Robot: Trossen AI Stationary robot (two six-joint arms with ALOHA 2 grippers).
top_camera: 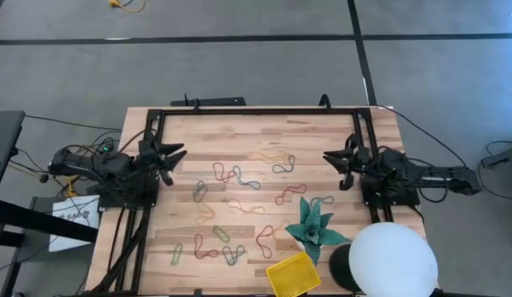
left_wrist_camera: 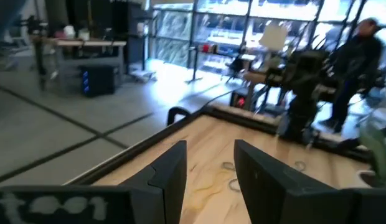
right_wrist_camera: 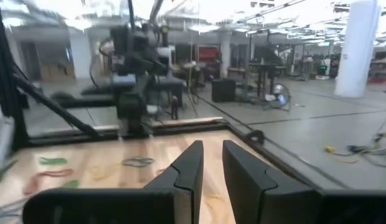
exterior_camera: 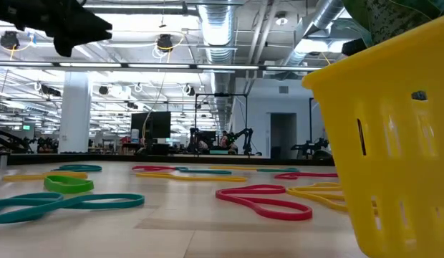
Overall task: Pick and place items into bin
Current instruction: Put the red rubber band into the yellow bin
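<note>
I am working in a large open-plan robotics lab. Exposed ventilation ducts [exterior_camera: 222, 29] and strip lights run along the ceiling, a white column [exterior_camera: 74, 107] stands on the polished grey floor [top_camera: 239, 66], and more robot arms [exterior_camera: 236, 137] sit on benches in the background. My butcher-block table [top_camera: 239, 136], edged by a black frame [top_camera: 256, 111], holds 2 arms.

Rubber-band loops [top_camera: 237, 176], red/green/yellow/blue, lie flat and scattered across mid tabletop [top_camera: 380, 132]. Small yellow bin [top_camera: 293, 275] sits upright at near edge, looks empty.
</note>
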